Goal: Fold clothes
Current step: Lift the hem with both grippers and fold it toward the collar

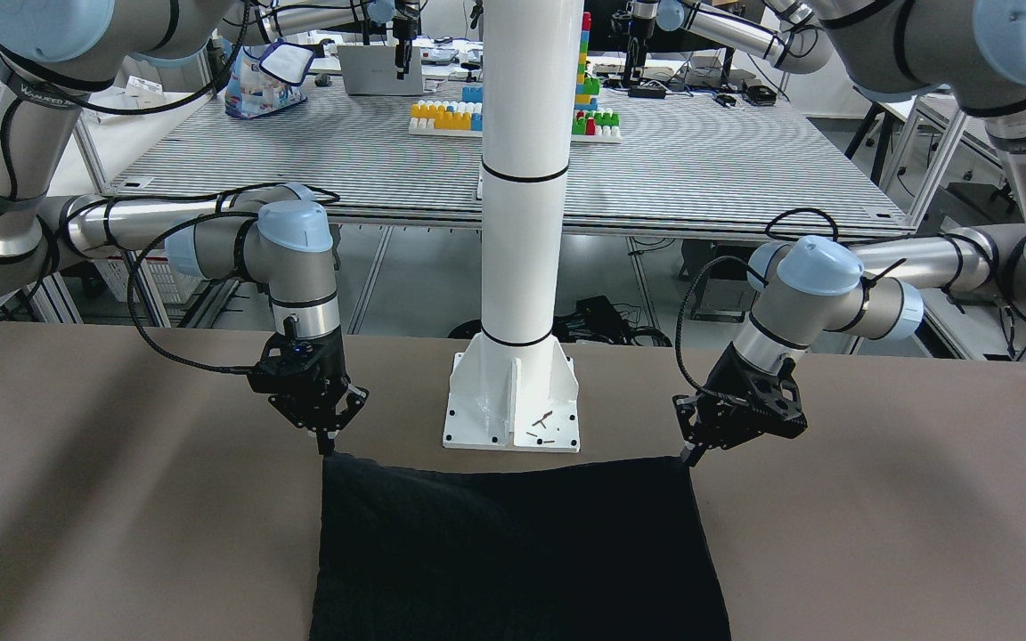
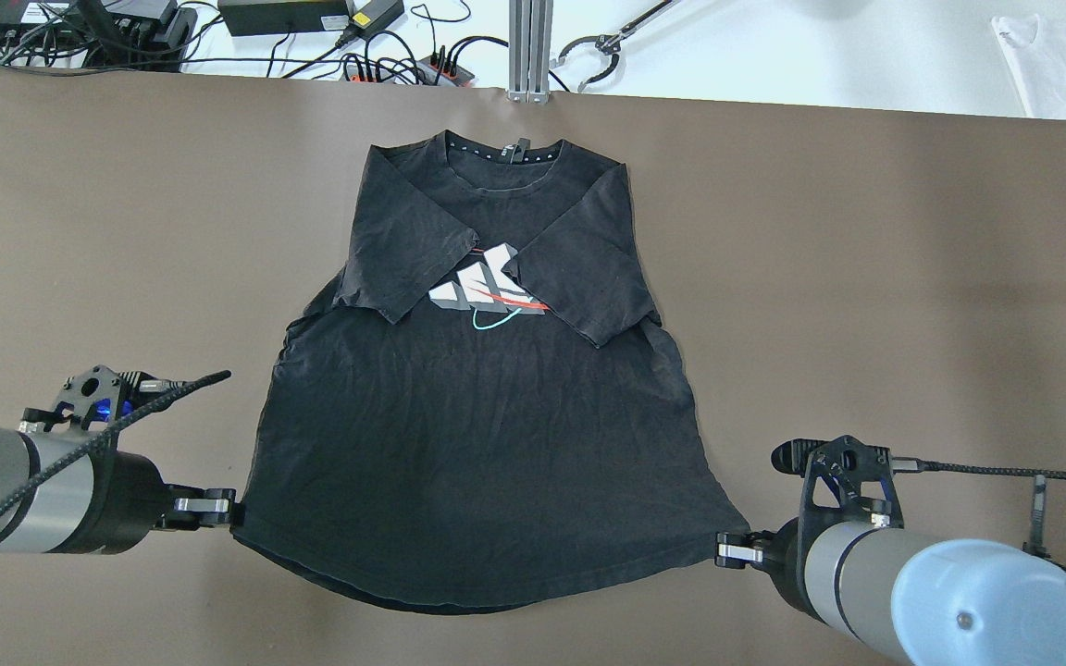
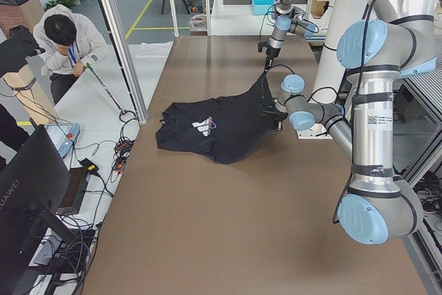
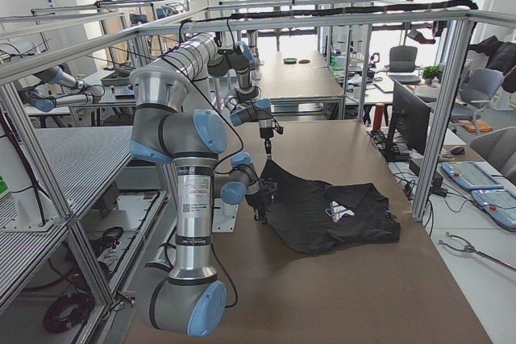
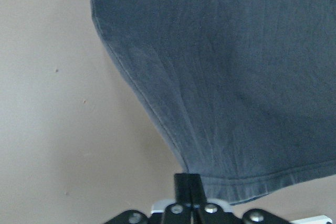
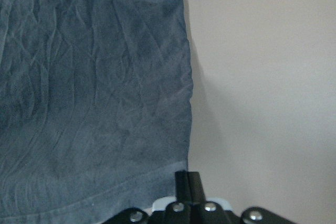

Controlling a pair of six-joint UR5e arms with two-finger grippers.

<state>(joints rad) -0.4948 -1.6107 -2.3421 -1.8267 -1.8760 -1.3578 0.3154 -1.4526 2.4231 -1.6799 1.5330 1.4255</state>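
Lower left of overhead view: left hand (image 2: 229, 511) is closed on a hem corner of the T-shirt (image 2: 487, 435). It lies at frame centre on the brown surface (image 2: 866, 277), sleeves folded in, collar toward top. Lower right: right hand (image 2: 723, 550) pinches the other hem corner. Prob. step: bottom-up fold. Next, both hands must carry the hem toward collar together, w/ equal speed.

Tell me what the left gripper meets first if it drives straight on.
The black shirt: the left gripper pinches its hem corner, so fabric comes first, likely the table after.
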